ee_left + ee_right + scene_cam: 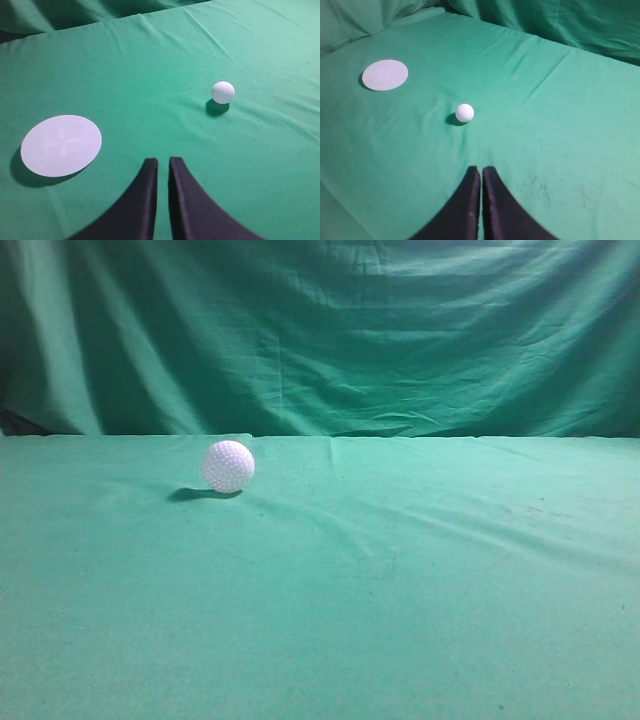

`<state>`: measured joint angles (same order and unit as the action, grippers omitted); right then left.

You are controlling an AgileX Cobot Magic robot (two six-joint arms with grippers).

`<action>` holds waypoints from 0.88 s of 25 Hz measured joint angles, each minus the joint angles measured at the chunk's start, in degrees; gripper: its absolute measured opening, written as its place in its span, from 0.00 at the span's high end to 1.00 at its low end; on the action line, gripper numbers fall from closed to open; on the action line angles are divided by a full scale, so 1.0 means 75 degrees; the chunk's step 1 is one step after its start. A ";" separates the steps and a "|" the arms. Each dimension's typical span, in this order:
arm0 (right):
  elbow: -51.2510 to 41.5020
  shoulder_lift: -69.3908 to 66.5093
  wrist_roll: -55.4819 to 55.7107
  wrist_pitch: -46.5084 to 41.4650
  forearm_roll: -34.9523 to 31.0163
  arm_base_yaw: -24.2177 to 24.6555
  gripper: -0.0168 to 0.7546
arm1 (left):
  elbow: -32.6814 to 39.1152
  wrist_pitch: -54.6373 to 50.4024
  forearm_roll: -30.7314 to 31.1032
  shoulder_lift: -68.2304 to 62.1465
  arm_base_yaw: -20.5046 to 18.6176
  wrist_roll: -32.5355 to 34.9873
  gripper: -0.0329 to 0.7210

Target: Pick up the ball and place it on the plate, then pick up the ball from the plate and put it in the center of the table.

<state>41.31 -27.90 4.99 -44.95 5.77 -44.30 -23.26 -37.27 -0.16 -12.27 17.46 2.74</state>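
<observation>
A white dimpled ball (229, 466) rests on the green tablecloth, left of the middle in the exterior view. It also shows in the left wrist view (223, 92) and the right wrist view (464, 112). A flat white round plate (61, 145) lies on the cloth, empty, to the left of the ball; it shows far left in the right wrist view (385, 75) and is out of the exterior view. My left gripper (163, 160) is shut and empty, well short of the ball. My right gripper (481, 169) is shut and empty, short of the ball.
A green cloth covers the table (400, 590) and hangs as a backdrop (350, 330) behind it. Folds run across the cloth near the ball. Neither arm shows in the exterior view.
</observation>
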 joint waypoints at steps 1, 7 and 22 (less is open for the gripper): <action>-0.0140 0.0075 0.0000 0.0117 -0.0005 0.0000 0.98 | 0.0000 0.0000 0.0000 0.0000 0.0000 0.0000 0.89; -0.0982 0.0376 0.0017 0.1002 -0.0185 0.0000 0.98 | 0.0000 0.0000 0.0000 0.0000 0.0000 0.0000 0.89; -0.1016 0.0387 0.0047 0.1547 -0.0792 0.0000 0.98 | 0.0000 0.0000 0.0000 0.0000 0.0000 0.0000 0.89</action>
<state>33.69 -25.00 5.35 -33.34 -0.17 -44.30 -23.26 -37.27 -0.16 -12.27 17.46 2.74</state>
